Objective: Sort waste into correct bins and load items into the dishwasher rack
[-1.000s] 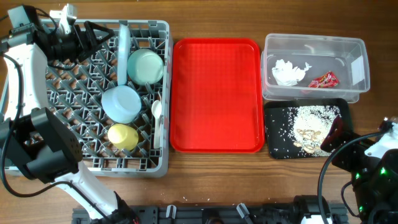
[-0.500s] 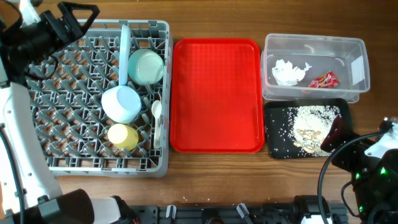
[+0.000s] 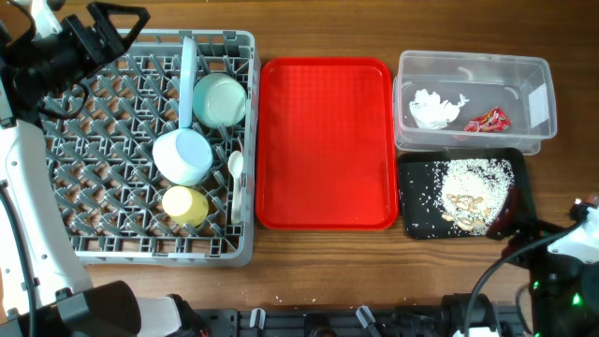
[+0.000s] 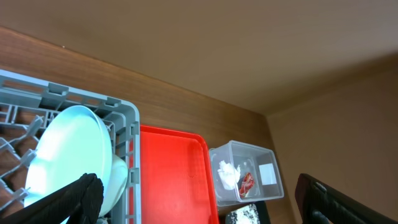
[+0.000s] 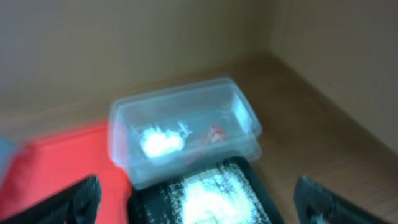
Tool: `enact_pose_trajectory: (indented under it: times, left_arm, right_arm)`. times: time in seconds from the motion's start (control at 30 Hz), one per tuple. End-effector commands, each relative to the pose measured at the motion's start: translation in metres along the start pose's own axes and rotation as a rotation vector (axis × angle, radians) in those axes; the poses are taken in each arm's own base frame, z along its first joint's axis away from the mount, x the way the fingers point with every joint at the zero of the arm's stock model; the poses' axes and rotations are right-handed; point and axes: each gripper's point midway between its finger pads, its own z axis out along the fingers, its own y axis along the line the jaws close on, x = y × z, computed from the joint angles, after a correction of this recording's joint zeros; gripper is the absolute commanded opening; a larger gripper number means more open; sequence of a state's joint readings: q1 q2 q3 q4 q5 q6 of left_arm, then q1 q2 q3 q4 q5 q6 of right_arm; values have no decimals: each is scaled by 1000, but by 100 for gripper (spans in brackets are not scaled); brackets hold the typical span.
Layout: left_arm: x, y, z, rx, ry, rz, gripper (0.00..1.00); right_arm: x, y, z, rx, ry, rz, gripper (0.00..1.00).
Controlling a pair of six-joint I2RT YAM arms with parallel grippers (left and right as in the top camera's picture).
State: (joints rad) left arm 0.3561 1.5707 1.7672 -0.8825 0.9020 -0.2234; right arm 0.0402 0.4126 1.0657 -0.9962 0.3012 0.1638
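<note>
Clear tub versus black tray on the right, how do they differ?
The tub is see-through with tall walls; the black tray is opaque and shallow. The tub holds a napkin and a red wrapper; the black tray holds rice scraps. Both are rectangular, alike in footprint, and lie one behind the other, the tub at the back.

Even, bright light; right-wrist blur

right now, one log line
rack: dishes loaded | tub: napkin, wrapper | black tray: rice | left gripper: open | right gripper: open
</note>
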Motion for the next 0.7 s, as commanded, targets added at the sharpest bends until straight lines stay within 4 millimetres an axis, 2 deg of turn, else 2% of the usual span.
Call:
enact_pose_trajectory:
  times: [0.0,0.1,0.17,0.2,0.3,0.37,0.4,0.53,0.6,0.67]
  left_arm:
    - [-1,2,-1,0,-2,-9,100]
    - [-1,2,-1,0,-2,-9,100]
    - [-1,2,-1,0,-2,-9,100]
    - [-1,2,-1,0,-2,-9,100]
    - [-1,2,-1,0,-2,-9,100]
    - [-1,2,-1,0,-2,-9,100]
    - [-1,2,-1,0,-2,-9,100]
    - [-1,2,-1,0,-2,-9,100]
    - [-1,2,-1,0,-2,-9,100]
    - [-1,2,-1,0,-2,-9,100]
  right_arm:
    - [-24,42,-9,-250,-323,-128,100]
    - [-39,68,-15,-377,-635,-155,100]
    - [-31,82,-13,-447,-772,-162,100]
    - [-17,88,-4,-472,-782,-170,100]
    - [29,101,29,-517,-693,-174,100]
    - [52,107,45,-533,-634,-184,100]
    - [72,109,59,-538,-583,-189,100]
    - [124,111,88,-543,-404,-179,100]
    - [143,110,96,-533,-322,-191,100]
    - [143,108,97,-520,-322,-192,100]
